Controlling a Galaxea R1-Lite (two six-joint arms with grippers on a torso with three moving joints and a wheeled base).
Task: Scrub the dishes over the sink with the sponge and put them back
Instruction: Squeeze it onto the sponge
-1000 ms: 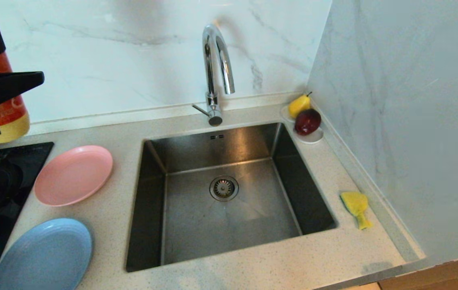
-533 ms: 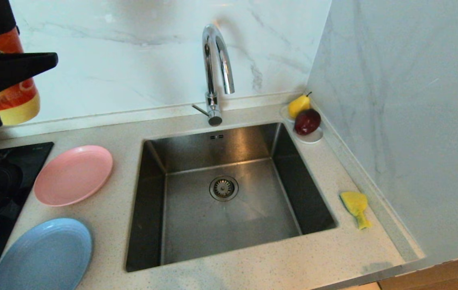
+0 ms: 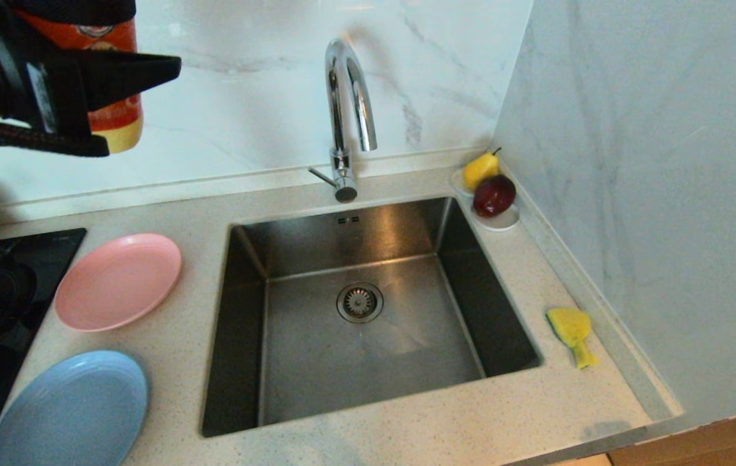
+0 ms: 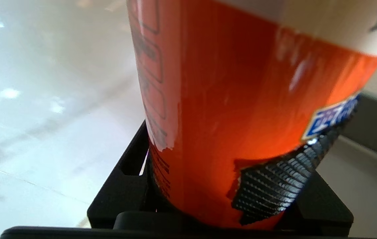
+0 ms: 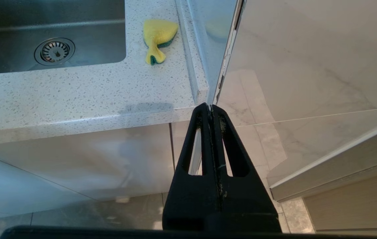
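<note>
Two grippers: your left gripper (image 3: 102,97) clamps an orange bottle (image 3: 109,77) above the table's (image 3: 406,427) far left edge; your right gripper (image 5: 212,109), closed, hangs off its near right corner.

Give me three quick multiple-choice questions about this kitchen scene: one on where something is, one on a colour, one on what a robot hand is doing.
1. Where does the sponge lie?
A. In the sink
B. On the counter, between the sink and the side wall
C. On the pink plate

2. What colour is the plate nearest the front counter edge?
A. Light blue
B. White
C. Green

3. What is the left gripper doing?
A. Hanging open and empty
B. Pressing on the tap
C. Holding an orange bottle in the air

Answers:
1 B: the sponge rests on the speckled counter beside the sink, near the wall.
2 A: the light blue plate lies in front of the pink plate.
3 C: its fingers clamp the orange bottle well above the counter.
</note>
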